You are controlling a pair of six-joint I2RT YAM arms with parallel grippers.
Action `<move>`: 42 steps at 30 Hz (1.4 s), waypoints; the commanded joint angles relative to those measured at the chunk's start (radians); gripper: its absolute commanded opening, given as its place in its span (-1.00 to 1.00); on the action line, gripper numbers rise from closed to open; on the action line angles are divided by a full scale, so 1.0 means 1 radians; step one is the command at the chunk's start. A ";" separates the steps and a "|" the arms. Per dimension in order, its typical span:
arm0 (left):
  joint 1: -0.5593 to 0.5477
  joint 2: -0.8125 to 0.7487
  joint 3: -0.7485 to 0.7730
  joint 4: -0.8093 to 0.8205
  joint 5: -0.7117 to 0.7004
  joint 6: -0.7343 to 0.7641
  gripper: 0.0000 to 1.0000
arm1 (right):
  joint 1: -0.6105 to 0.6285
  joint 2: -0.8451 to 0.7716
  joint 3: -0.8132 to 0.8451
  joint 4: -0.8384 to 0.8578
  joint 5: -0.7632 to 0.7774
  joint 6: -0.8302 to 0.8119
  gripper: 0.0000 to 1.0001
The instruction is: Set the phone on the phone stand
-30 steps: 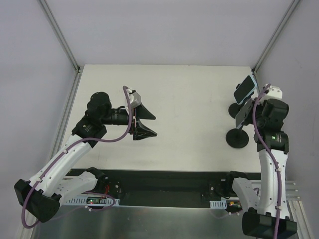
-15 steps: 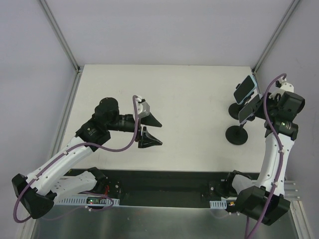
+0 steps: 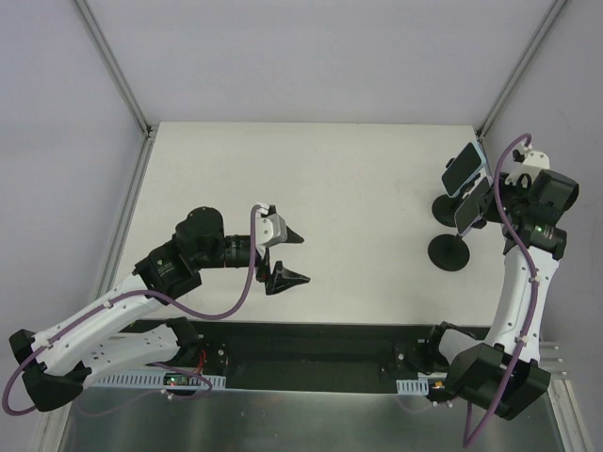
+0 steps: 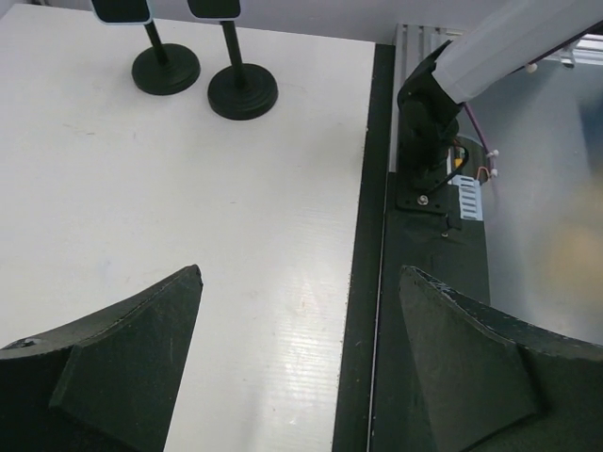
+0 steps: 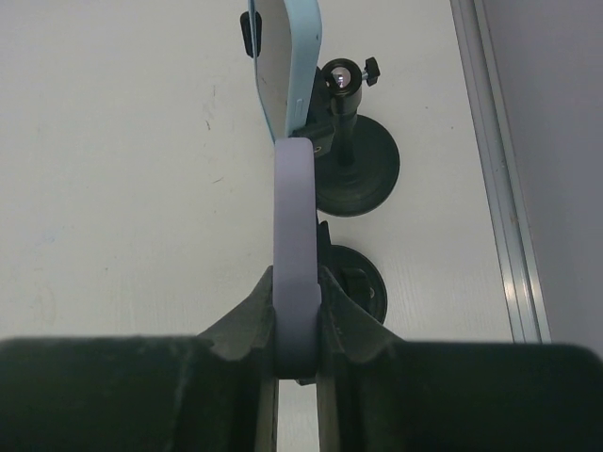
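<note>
White table [image 3: 358, 188], grey walls around. Top view: right gripper [image 3: 479, 200] pinches lavender phone [image 3: 464, 215] over near stand [image 3: 449, 253], just beside blue phone [image 3: 464, 168] on far stand [image 3: 443, 209]. Left gripper [image 3: 283, 256] spread wide, empty, well apart. Left wrist view: nothing between its fingers, both stands far off. Right wrist view: lavender phone clamped edge-on, top end almost at blue phone; seating hidden. Risks: sideways nudge knocks blue phone or tips a stand; letting go before the cradle catches drops it onto the table.
</note>
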 commanded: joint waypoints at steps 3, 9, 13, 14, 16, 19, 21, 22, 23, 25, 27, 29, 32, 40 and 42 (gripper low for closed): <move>-0.023 -0.044 -0.014 -0.002 -0.124 0.052 0.71 | -0.007 0.011 0.078 -0.006 0.061 -0.136 -0.99; -0.062 -0.047 -0.020 -0.005 -0.141 0.063 0.73 | -0.007 0.004 0.050 0.001 0.080 -0.156 -0.99; -0.080 -0.049 -0.023 -0.007 -0.156 0.069 0.74 | -0.007 0.001 0.041 0.011 0.100 -0.161 -0.99; -0.080 -0.048 -0.023 -0.007 -0.156 0.069 0.75 | -0.007 0.001 0.036 0.018 0.100 -0.156 -0.99; -0.080 -0.049 -0.023 -0.007 -0.155 0.069 0.75 | -0.007 -0.002 0.009 0.032 0.091 -0.146 -0.99; -0.080 -0.048 -0.021 -0.007 -0.151 0.069 0.75 | -0.007 -0.001 -0.016 0.063 0.060 -0.110 -0.79; -0.080 -0.044 -0.021 -0.007 -0.147 0.069 0.75 | -0.007 -0.012 -0.039 0.083 0.037 -0.084 -0.50; -0.080 -0.043 -0.021 -0.008 -0.147 0.067 0.75 | -0.007 -0.016 -0.051 0.108 0.018 -0.075 -0.34; -0.079 -0.040 -0.020 -0.008 -0.147 0.069 0.75 | -0.007 -0.019 -0.066 0.116 0.020 -0.069 -0.25; -0.079 -0.038 -0.018 -0.008 -0.142 0.066 0.75 | -0.007 -0.027 -0.074 0.122 0.056 -0.060 -0.19; -0.079 -0.037 -0.017 -0.008 -0.136 0.067 0.75 | -0.007 -0.035 -0.076 0.124 0.069 -0.055 -0.01; -0.077 -0.034 -0.017 -0.010 -0.130 0.066 0.75 | -0.007 -0.042 -0.073 0.127 0.084 -0.052 0.05; -0.077 -0.031 -0.015 -0.010 -0.121 0.064 0.75 | -0.007 -0.061 -0.073 0.127 0.113 -0.040 0.24; -0.065 -0.026 -0.012 -0.009 -0.104 0.057 0.75 | -0.007 -0.088 -0.070 0.101 0.190 0.015 0.86; -0.063 -0.028 -0.014 -0.010 -0.104 0.057 0.75 | -0.007 -0.093 -0.067 0.095 0.195 0.028 0.89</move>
